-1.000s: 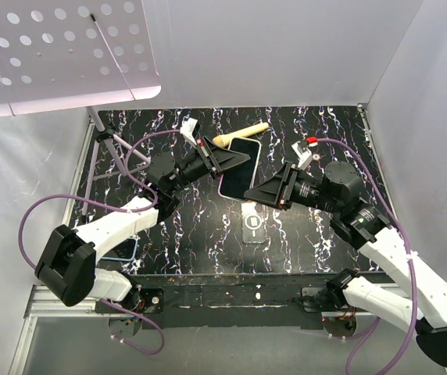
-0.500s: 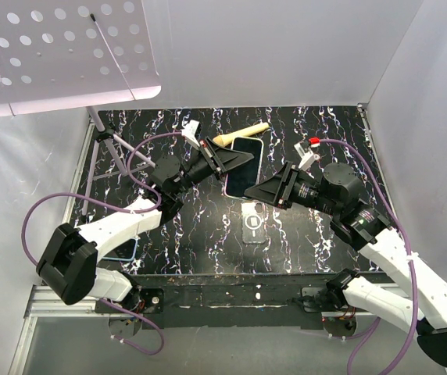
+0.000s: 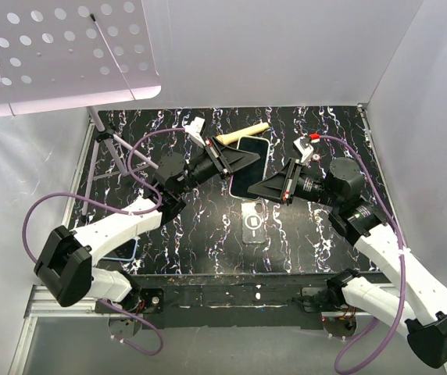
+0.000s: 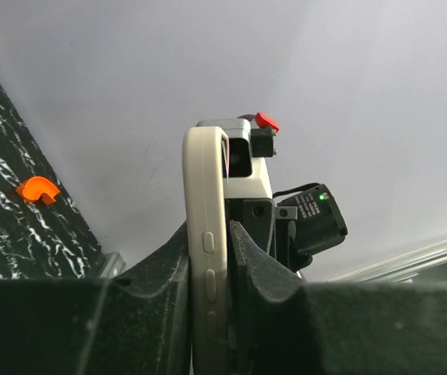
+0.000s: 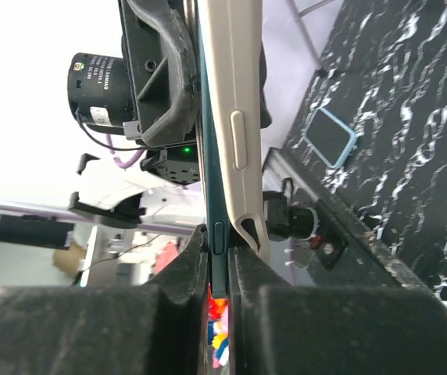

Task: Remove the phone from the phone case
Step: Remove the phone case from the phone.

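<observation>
Right wrist view showed us the right jaws clenched on the edge of the teal phone, while the left jaws clamped the cream phone case. Both were held above the counter, so we judged a peel-apart was intended.

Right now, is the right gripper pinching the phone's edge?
Yes, the right gripper is closed on the teal phone edge, with the case corner peeled aside.

Diffuse, even light keeps the overhead view sharp with faint shadows on the marbled table, while both wrist views blur darkly at 6 o'clock and the right one overexposes toward 10 o'clock.
</observation>
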Robot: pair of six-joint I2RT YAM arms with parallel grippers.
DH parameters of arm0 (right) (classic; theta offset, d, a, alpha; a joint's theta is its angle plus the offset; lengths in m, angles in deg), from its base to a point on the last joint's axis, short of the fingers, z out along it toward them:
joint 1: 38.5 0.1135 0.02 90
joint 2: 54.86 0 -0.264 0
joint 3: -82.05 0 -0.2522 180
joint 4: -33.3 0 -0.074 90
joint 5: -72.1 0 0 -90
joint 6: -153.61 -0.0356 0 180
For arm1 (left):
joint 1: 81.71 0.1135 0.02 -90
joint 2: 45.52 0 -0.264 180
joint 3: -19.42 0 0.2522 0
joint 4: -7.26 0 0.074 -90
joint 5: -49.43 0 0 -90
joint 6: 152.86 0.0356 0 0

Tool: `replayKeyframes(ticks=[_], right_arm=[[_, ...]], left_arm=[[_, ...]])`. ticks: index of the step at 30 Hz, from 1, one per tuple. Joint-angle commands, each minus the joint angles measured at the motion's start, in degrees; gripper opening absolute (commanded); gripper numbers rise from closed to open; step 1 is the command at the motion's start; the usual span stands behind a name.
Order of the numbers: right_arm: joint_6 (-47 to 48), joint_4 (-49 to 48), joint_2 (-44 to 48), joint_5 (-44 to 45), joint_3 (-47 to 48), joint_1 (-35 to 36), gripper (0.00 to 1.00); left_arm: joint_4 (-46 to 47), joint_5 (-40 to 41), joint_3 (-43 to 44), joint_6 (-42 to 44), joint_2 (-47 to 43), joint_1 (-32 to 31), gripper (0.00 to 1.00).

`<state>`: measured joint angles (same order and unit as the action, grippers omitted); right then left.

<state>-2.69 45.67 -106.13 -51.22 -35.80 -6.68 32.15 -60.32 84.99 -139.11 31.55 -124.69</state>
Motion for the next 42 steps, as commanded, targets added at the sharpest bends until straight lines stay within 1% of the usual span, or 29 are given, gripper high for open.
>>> replayKeyframes(ticks=[1,2,3,4,6,9,10,11,14,15,17,20,23,24,27,29,30,32,35,38,39,40,42], right_arm=[[-5.5,-13.63,-2.26,0.99,-2.32,-3.59,0.01],[-5.59,-13.73,-1.82,-0.07,-2.33,-4.3,0.01],[-5.59,-13.64,-0.95,-0.77,-2.5,-5.09,0.01],[-5.59,-13.29,0.02,-1.3,-2.68,-5.88,0.01],[-5.5,-12.16,2.21,-2.97,-2.85,-8.42,0.01],[-4.8,-10.3,3.89,-5.69,-2.76,-10.8,0.01],[-4.8,-10.48,3.98,-6.92,-3.03,-11.33,0.01],[-4.89,-11.09,3.98,-7.98,-3.2,-11.6,0.01],[-5.77,-12.93,4.5,-9.83,-3.99,-11.86,0.01],[-5.77,-13.2,4.77,-10.53,-4.08,-11.86,0.01],[-5.42,-13.2,5.47,-11.67,-4.08,-11.86,0.01],[-4.1,-11.89,6.7,-12.73,-4.0,-11.86,0.01],[-2.69,-10.3,7.67,-13.08,-3.99,-11.86,0.01],[-2.69,-10.39,7.85,-13.17,-4.17,-11.77,0.01],[-3.13,-10.91,8.46,-13.09,-4.44,-11.86,0.01],[-3.13,-10.65,9.08,-12.91,-4.35,-11.86,0.01],[-3.04,-10.48,9.34,-12.74,-4.17,-11.86,0.01],[-2.78,-10.13,9.43,-12.73,-3.82,-11.86,0.01],[-2.87,-10.21,9.25,-13.09,-3.82,-11.86,0.01],[-2.87,-10.56,9.25,-13.26,-4.17,-11.86,0.01],[-2.95,-10.65,9.25,-13.44,-4.17,-11.86,0.01],[-3.04,-10.74,9.34,-13.44,-4.26,-11.86,0.01],[-3.13,-10.65,9.43,-13.44,-4.26,-11.86,0.01]], left_arm=[[-6.99,-12.07,2.07,7.85,-5.97,-6.24,0.33],[-8.32,-11.81,1.46,9.44,-6.76,-6.15,0.48],[-10.59,-11.37,1.1,11.63,-7.55,-6.06,0.57],[-13.92,-11.19,1.1,14.0,-8.51,-5.89,0.63],[-18.24,-11.19,1.19,17.35,-9.84,-5.54,0.67],[-22.64,-12.5,1.8,21.39,-11.33,-5.1,0.68],[-23.7,-13.2,2.15,22.45,-11.42,-5.09,0.66],[-24.5,-14.34,2.59,23.24,-11.34,-5.09,0.63],[-23.98,-17.94,2.94,24.04,-10.81,-4.57,0.44],[-23.19,-18.74,3.03,24.04,-10.55,-4.31,0.42],[-22.66,-20.06,3.55,24.04,-10.2,-3.6,0.42],[-21.69,-23.22,4.79,23.34,-9.06,-2.2,0.48],[-20.64,-25.33,5.32,21.59,-8.17,-0.7,0.5],[-20.46,-25.69,5.4,21.23,-7.91,-0.53,0.48],[-23.0,-25.69,5.76,21.67,-7.3,0.09,0.39],[-26.42,-24.47,5.93,22.54,-7.38,0.44,0.38],[-27.57,-23.68,6.02,22.89,-7.64,0.62,0.39],[-28.46,-21.66,5.5,22.9,-8.43,0.79,0.47],[-27.05,-19.98,4.88,21.94,-9.4,0.88,0.54],[-26.18,-20.15,5.67,21.23,-8.61,0.88,0.54],[-25.39,-20.42,5.84,20.62,-8.26,0.88,0.5],[-24.6,-20.85,6.11,20.35,-7.74,0.8,0.43],[-23.19,-22.26,6.63,20.0,-6.86,0.88,0.33]])
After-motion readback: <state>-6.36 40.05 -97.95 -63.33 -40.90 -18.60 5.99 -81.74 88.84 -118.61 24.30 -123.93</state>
